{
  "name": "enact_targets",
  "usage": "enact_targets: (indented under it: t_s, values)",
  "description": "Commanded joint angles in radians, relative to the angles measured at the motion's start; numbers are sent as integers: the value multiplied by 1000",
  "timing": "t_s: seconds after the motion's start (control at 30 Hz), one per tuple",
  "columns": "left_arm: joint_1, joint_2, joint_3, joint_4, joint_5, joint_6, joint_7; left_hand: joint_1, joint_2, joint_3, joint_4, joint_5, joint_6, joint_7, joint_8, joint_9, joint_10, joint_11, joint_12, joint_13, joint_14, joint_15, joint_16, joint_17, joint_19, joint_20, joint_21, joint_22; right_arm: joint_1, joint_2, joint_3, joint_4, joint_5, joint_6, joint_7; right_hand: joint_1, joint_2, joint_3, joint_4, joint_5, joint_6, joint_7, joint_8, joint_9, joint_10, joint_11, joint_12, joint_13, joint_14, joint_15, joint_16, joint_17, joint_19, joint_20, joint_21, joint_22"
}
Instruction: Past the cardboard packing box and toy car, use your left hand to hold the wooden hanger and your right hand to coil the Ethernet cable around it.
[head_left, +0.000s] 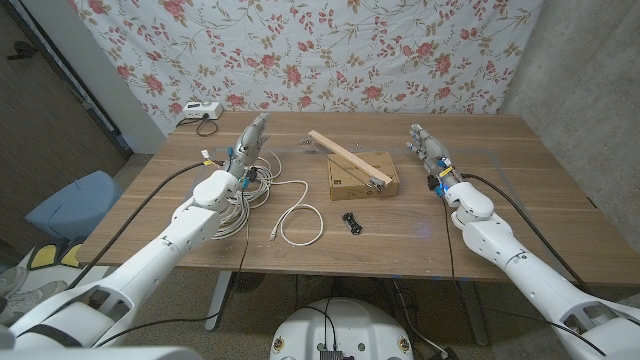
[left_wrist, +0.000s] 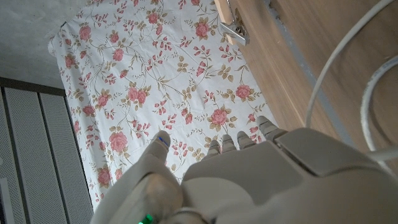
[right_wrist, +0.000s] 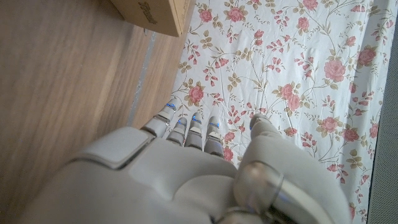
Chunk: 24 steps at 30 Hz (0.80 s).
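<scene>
The left hand (head_left: 253, 135) is smooth and pale grey, its fingers straight and a little apart, and it holds nothing. It hangs over the left side of the wooden table (head_left: 480, 215), just above a big round pile of white Ethernet cable (head_left: 245, 195). One loose end of the cable curls out toward the middle of the table in a thin loop. In the left wrist view the hand (left_wrist: 249, 180) looks rounded and shiny, with white cable arcs beside it. The right hand (head_left: 427, 147) is on the right side of the table, fingers straight and holding nothing too; whether it touches the wood is hard to tell from here. In the right wrist view its fingers (right_wrist: 186, 130) point toward the flowery cloth (right_wrist: 298, 74) hanging behind the table. Between the hands sits a flat brown cardboard packing box (head_left: 362, 178). The wooden hanger (head_left: 347, 157), a long pale stick with a metal hook, lies slanted on top of the box. A tiny dark toy car (head_left: 350, 221) sits in front of the box.
</scene>
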Motion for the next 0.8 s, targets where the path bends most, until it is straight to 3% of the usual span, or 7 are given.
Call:
enact_targets:
  t_s: [0.03, 0.43, 0.8]
  values:
    - [-72, 111, 85, -124, 156, 172, 91, 24, -3, 8, -18, 1, -7, -7, 10, 3, -13, -9, 11, 1, -3, 9, 8, 1, 1, -3, 4, 2, 2, -12, 12, 21, 14, 51, 67, 4, -1, 7, -3, 4, 7, -2, 7, 1, 7, 1, 5, 4, 2, 8, 8, -1, 11, 3, 8, 4]
    - [-196, 226, 172, -266, 302, 356, 39, 55, -11, 14, -48, -2, -12, -7, 5, 5, -16, -9, 7, 2, 0, 16, 4, 2, 0, 5, 0, 1, -34, -16, 29, 6, 22, 119, 92, 3, -4, 7, -8, 4, 13, -2, 9, 1, 20, 7, 8, 4, 12, 10, 11, -6, 19, 4, 11, 4]
    - [-335, 248, 265, -273, 391, 405, -67, 96, -17, 23, -87, -5, 26, 8, 15, 6, 14, -12, 15, 3, 28, 10, 7, 2, 27, 8, 6, 1, -67, -23, 41, -12, 28, 151, 93, 2, -5, 8, -11, 3, 16, -2, 9, 1, 29, 10, 10, 4, 18, 13, 12, -8, 22, 5, 12, 4]
